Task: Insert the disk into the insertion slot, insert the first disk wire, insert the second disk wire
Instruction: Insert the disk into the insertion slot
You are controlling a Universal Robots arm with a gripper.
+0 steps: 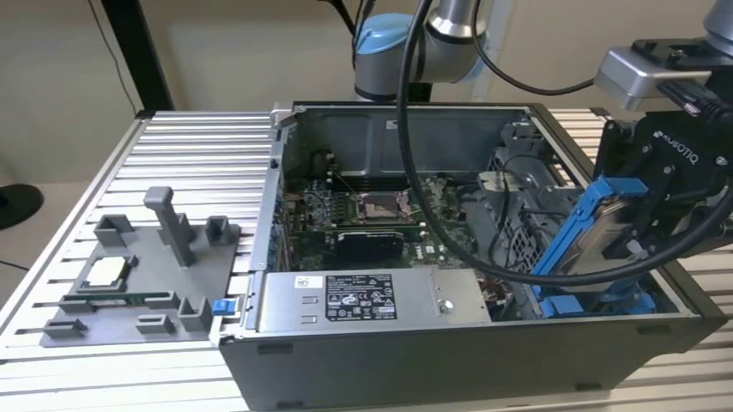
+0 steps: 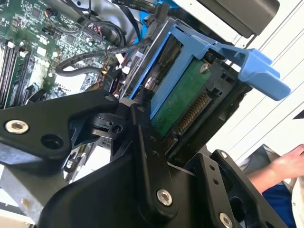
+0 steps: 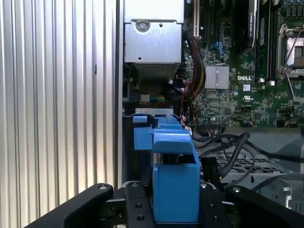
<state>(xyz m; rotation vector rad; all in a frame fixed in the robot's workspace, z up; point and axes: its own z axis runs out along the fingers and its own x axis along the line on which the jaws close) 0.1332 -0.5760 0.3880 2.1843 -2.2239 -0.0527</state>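
Black gripper (image 1: 641,230) clamped on the blue-framed disk (image 1: 576,230), tilted steeply, lower end right at the slot (image 1: 596,303) inside the case (image 1: 458,356), on the exterior view's right. Also in the case: grey power box (image 1: 343,300) by the front wall, motherboard (image 1: 369,225) behind it.

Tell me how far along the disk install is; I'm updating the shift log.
Done: nothing looks finished yet. In hand: the end effector is shut on the disk, holding it tilted over the insertion slot at the exterior view's right, not seated in it. Left: seating the disk in the slot and inserting both disk wires.
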